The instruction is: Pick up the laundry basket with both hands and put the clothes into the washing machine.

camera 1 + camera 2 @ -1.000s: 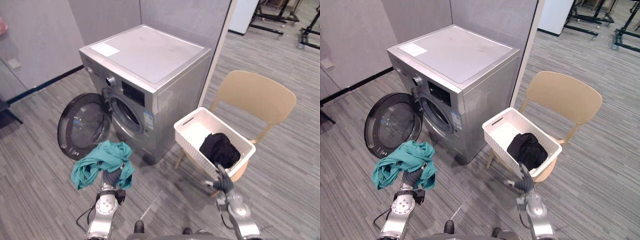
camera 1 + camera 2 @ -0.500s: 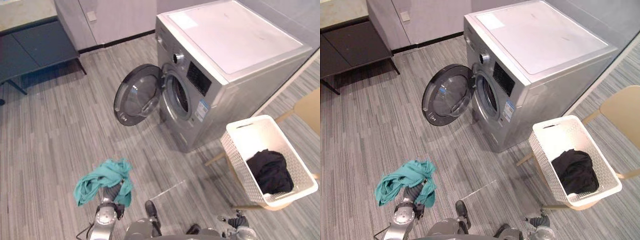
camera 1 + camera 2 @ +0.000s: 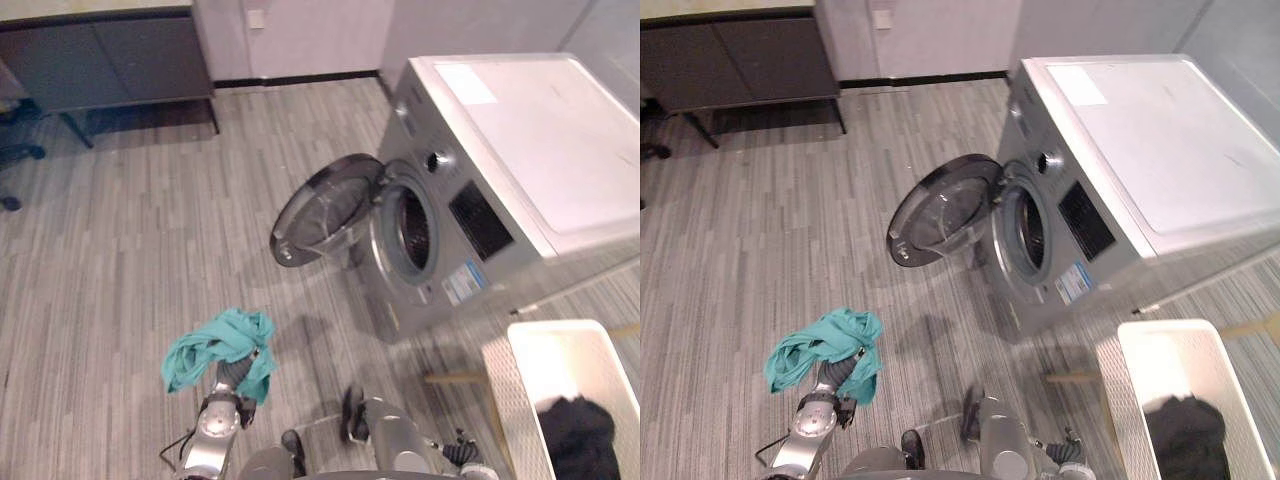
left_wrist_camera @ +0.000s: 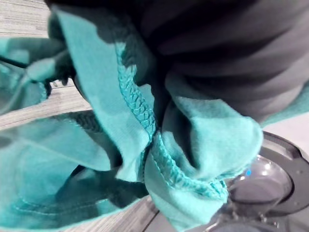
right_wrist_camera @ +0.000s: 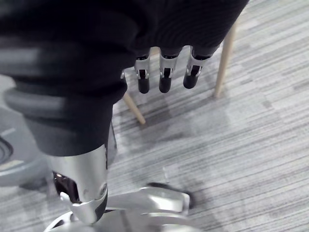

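While the crumpled teal cloth garment (image 3: 215, 345) hangs bunched over the left hand (image 3: 237, 378), it is held above the floor, well apart from the washer and away from the basket. The left wrist view shows folds and a stitched hem wrapped against the hand's dark ribbed cover; the fingers are buried in the cloth, so I cannot tell whether they are curled or straight. The white perforated plastic laundry basket (image 3: 505, 400) sits at the robot's right. It is raised on pale wooden chair legs (image 3: 452, 378), and a crumpled black garment (image 3: 580, 438) lies in its near end. Neither hand touches it.

The right hand (image 5: 164, 79) hangs low beside the body. Its fingers are loose and nearly straight and hold nothing, and the wooden legs stand beyond them. The silver front-loading washing machine (image 3: 500, 170) stands just behind the basket, with its drum opening (image 3: 412, 230) exposed. Its round dark-rimmed glass door (image 3: 325, 210) is swung wide toward the robot's left. Grey striped plank flooring (image 3: 120, 250) runs under everything. A long dark low cabinet (image 3: 110, 60) stands against the pale far wall.
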### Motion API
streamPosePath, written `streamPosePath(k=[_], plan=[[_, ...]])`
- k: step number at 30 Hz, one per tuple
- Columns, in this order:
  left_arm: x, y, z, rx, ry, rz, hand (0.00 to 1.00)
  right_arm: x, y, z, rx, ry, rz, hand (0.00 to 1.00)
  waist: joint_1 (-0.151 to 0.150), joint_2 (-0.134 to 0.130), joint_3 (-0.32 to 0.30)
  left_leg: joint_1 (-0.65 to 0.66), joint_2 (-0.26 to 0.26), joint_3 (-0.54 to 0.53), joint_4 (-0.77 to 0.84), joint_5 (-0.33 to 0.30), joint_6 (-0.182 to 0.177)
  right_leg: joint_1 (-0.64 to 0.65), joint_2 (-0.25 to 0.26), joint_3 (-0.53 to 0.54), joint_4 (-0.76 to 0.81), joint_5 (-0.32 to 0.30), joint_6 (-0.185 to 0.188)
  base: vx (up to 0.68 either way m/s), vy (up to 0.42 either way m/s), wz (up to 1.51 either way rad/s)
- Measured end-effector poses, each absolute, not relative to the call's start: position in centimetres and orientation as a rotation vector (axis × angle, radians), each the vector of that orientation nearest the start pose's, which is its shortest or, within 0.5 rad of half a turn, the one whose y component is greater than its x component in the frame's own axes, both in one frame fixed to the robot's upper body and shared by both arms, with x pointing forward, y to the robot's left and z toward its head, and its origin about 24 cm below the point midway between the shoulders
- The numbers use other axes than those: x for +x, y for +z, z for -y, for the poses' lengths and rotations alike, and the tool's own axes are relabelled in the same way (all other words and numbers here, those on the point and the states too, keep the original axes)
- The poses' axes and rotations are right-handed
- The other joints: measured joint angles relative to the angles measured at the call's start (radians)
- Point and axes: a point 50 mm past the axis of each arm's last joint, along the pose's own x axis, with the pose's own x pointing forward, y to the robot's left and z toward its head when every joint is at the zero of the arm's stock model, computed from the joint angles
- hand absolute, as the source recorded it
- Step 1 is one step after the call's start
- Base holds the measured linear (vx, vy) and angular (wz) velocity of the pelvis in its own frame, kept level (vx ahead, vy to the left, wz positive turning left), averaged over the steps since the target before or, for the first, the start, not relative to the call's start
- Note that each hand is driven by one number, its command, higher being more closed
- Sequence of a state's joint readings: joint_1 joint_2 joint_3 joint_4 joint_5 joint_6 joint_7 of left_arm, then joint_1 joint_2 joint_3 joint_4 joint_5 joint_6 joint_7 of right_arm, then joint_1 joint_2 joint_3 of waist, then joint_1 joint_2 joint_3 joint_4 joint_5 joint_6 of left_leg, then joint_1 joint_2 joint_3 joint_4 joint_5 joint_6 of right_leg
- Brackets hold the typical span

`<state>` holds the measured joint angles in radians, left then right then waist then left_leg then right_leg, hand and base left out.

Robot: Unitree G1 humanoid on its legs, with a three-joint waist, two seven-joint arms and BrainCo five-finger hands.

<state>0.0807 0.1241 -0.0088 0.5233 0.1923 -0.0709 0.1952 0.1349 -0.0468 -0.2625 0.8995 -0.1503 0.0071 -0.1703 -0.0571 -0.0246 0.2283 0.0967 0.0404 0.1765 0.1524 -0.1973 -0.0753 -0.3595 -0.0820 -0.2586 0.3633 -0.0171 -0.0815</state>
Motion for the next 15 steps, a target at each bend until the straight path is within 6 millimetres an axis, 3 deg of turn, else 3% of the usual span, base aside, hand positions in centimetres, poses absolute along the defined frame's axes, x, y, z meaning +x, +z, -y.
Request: streamPosePath(k=[1, 2, 3, 4, 5, 6, 7, 10, 13, 14, 15], plan=[[19.6, -7.8, -19.0, 0.336, 0.155, -0.499, 1.00, 9.8, -14.8, 22.1, -0.152, -0.392, -1.025, 0.00, -0.009, 0.004, 0.008, 0.014, 0.004, 0.005, 0.029, 0.012, -0.018, -0.003, -0.007, -0.021, 0.064, -0.034, -0.003, 0.49, -0.200, 0.24], [18.9, -8.0, -18.9, 0.320, 0.165, -0.510, 1.00, 9.8, -14.7, 21.9, -0.146, -0.390, -1.014, 0.00, -0.012, 0.005, 0.007, 0.012, 0.024, 0.025, 0.167, 0.007, -0.024, 0.037, -0.009, -0.040, 0.081, -0.076, 0.025, 0.44, -0.223, 0.14], [18.5, -8.1, -18.9, 0.319, 0.165, -0.514, 1.00, 9.8, -14.6, 21.7, -0.149, -0.379, -1.010, 0.00, -0.010, 0.003, 0.007, -0.011, 0.044, 0.036, 0.289, 0.006, -0.026, 0.086, -0.008, -0.047, 0.054, -0.109, 0.003, 0.46, -0.217, -0.13], [17.9, -8.2, -18.3, 0.286, 0.170, -0.519, 1.00, 10.1, -14.3, 22.1, -0.161, -0.377, -0.990, 0.00, -0.006, 0.038, 0.003, -0.101, 0.125, 0.052, 0.583, 0.052, -0.040, 0.167, 0.041, -0.039, 0.019, -0.133, -0.020, 0.57, -0.186, -0.48], [17.7, -8.1, -18.0, 0.267, 0.170, -0.514, 1.00, 10.7, -14.0, 22.2, -0.173, -0.368, -0.961, 0.00, 0.009, 0.050, 0.000, -0.178, 0.188, 0.063, 0.760, 0.043, -0.030, 0.203, 0.079, -0.010, -0.001, -0.147, -0.038, 0.56, -0.127, -1.02], [17.9, -7.8, -17.6, 0.255, 0.159, -0.500, 1.00, 11.6, -13.6, 22.2, -0.176, -0.362, -0.925, 0.00, 0.032, 0.056, -0.005, -0.243, 0.236, 0.082, 0.891, 0.025, -0.010, 0.243, 0.105, 0.032, -0.028, -0.150, -0.044, 0.42, -0.070, -1.15], [17.9, -7.7, -17.4, 0.250, 0.158, -0.493, 1.00, 12.0, -13.3, 21.9, -0.178, -0.352, -0.905, 0.00, 0.041, 0.044, -0.002, -0.281, 0.254, 0.089, 0.912, 0.015, 0.006, 0.271, 0.113, 0.066, -0.051, -0.150, -0.044, 0.38, -0.055, -1.18], [18.3, -7.3, -16.7, 0.232, 0.143, -0.466, 1.00, 12.3, -13.3, 21.3, -0.169, -0.339, -0.894, 0.00, 0.051, 0.013, -0.004, -0.332, 0.274, 0.101, 0.762, -0.004, 0.036, 0.347, 0.113, 0.139, -0.105, -0.150, -0.044, 0.33, 0.015, -0.87], [19.0, -7.0, -15.7, 0.220, 0.101, -0.446, 1.00, 11.8, -13.5, 21.0, -0.161, -0.352, -0.911, 0.00, 0.073, 0.005, -0.005, -0.351, 0.224, 0.034, 0.492, -0.007, 0.040, 0.384, 0.108, 0.227, -0.123, -0.155, -0.035, 0.26, 0.175, -0.94], [19.2, -6.9, -15.5, 0.215, 0.097, -0.442, 1.00, 11.7, -13.5, 21.0, -0.159, -0.355, -0.913, 0.00, 0.077, 0.002, -0.005, -0.346, 0.187, -0.028, 0.365, 0.005, 0.022, 0.393, 0.099, 0.264, -0.120, -0.173, -0.004, 0.24, 0.260, -0.92], [19.2, -6.9, -15.2, 0.207, 0.094, -0.442, 1.00, 11.7, -13.5, 21.1, -0.159, -0.358, -0.915, 0.00, 0.073, 0.015, -0.012, -0.329, 0.164, -0.083, 0.249, 0.040, -0.010, 0.392, 0.105, 0.296, -0.106, -0.189, 0.024, 0.24, 0.285, -0.91]])
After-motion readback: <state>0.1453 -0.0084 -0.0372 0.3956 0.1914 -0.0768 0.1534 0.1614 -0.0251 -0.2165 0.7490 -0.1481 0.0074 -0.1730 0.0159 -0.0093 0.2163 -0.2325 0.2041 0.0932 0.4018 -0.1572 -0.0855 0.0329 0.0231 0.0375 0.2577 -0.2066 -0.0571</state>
